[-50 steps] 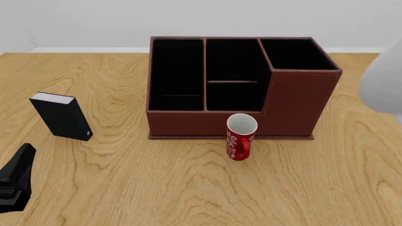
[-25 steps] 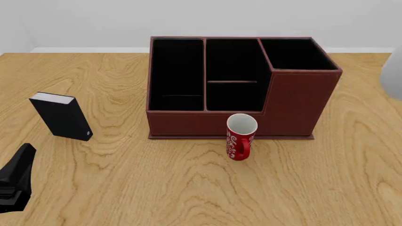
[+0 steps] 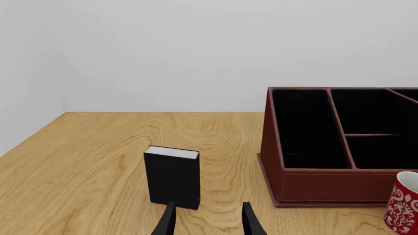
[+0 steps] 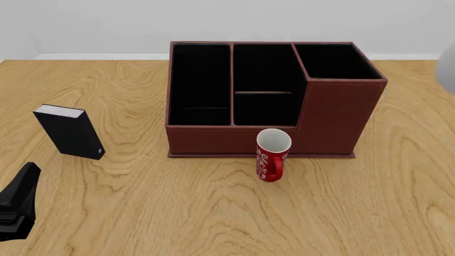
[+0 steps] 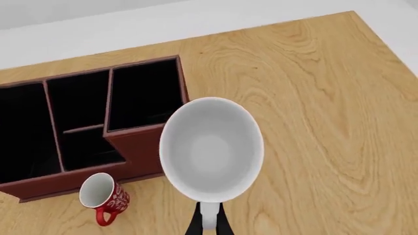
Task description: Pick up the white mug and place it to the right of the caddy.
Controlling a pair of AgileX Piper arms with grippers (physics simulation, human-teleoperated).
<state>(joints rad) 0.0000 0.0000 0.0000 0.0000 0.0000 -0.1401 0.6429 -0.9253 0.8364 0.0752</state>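
The white mug (image 5: 210, 147) hangs in the air above the table, right of the caddy (image 5: 85, 127), its opening facing the right wrist camera. My right gripper (image 5: 209, 224) is shut on the mug's handle. In the front view only a pale sliver of the white mug (image 4: 449, 69) shows at the right edge, beyond the caddy (image 4: 274, 96); the right gripper itself is out of that view. My left gripper (image 3: 207, 223) is open and empty, low at the near left of the table (image 4: 20, 205).
A red mug (image 4: 274, 154) with white lettering stands upright against the caddy's front wall. A small black box (image 4: 69, 130) with a white top stands on the left, just ahead of the left gripper. Bare wood lies right of the caddy (image 5: 313, 122).
In the front view the white mug has slid further right, from a large blur at the right edge to a thin sliver. The left arm has not moved.
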